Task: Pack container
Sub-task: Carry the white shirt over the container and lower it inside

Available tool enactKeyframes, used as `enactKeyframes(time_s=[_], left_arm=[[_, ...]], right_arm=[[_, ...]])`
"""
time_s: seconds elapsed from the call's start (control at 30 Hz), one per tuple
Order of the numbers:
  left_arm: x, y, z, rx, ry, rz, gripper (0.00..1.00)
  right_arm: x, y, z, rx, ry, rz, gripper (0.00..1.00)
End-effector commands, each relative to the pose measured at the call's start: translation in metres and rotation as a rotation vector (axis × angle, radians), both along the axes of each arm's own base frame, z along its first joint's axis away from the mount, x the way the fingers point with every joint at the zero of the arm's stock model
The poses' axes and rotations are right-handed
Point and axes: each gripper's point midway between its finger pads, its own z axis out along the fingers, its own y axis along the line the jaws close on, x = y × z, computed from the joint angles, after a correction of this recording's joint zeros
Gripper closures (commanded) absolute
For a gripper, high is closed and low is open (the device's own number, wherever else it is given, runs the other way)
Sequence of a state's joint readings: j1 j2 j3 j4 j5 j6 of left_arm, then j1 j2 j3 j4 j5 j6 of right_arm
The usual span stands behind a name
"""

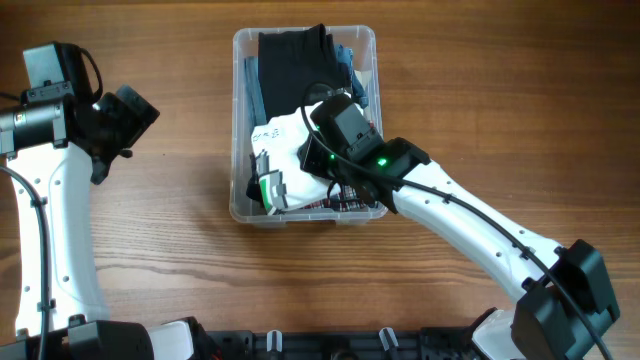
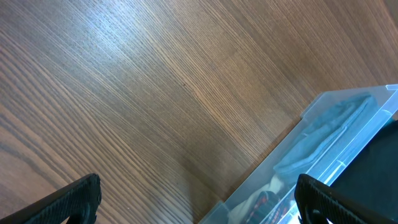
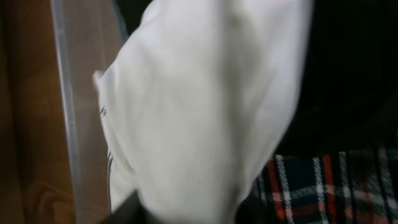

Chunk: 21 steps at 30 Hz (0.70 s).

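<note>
The container (image 1: 238, 120) is a clear plastic bin at the middle of the table, holding a black garment (image 1: 295, 60), blue cloth (image 1: 352, 75), a white garment (image 1: 285, 135) and plaid cloth (image 1: 340, 204). My right gripper (image 1: 310, 154) reaches down into its middle. In the right wrist view the white garment (image 3: 205, 93) fills the space between the dark fingers of that gripper (image 3: 186, 214), beside plaid cloth (image 3: 329, 186) and the bin wall (image 3: 65, 112); a grip cannot be made out. My left gripper (image 1: 135, 122) hangs open and holds nothing, left of the bin.
The left wrist view shows my left gripper (image 2: 199, 199) over bare wood, with a corner of the container (image 2: 311, 115) and its blue cloth (image 2: 329, 130) at the lower right. Both arm bases stand along the near table edge.
</note>
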<state>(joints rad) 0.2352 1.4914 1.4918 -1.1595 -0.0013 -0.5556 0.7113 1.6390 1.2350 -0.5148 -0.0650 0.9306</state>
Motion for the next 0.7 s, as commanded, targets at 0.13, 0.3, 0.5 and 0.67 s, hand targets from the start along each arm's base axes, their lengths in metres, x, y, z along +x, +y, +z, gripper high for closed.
enactKeyframes(time_s=[0.13, 0.3, 0.5, 0.67], left_arm=[[0.001, 0.002, 0.004, 0.002, -0.012, 0.005, 0.0], [0.001, 0.002, 0.004, 0.002, -0.012, 0.005, 0.0], [0.001, 0.002, 0.004, 0.002, -0.012, 0.005, 0.0], [0.001, 0.002, 0.004, 0.002, -0.012, 0.005, 0.0]], right_arm=[[0.007, -0.007, -0.004, -0.071, -0.054, 0.029, 0.27], [0.02, -0.02, 0.007, -0.197, -0.189, 0.089, 0.2], [0.023, -0.026, 0.039, -0.294, -0.366, 0.24, 0.25], [0.017, -0.023, 0.052, -0.326, -0.438, 0.366, 0.42]])
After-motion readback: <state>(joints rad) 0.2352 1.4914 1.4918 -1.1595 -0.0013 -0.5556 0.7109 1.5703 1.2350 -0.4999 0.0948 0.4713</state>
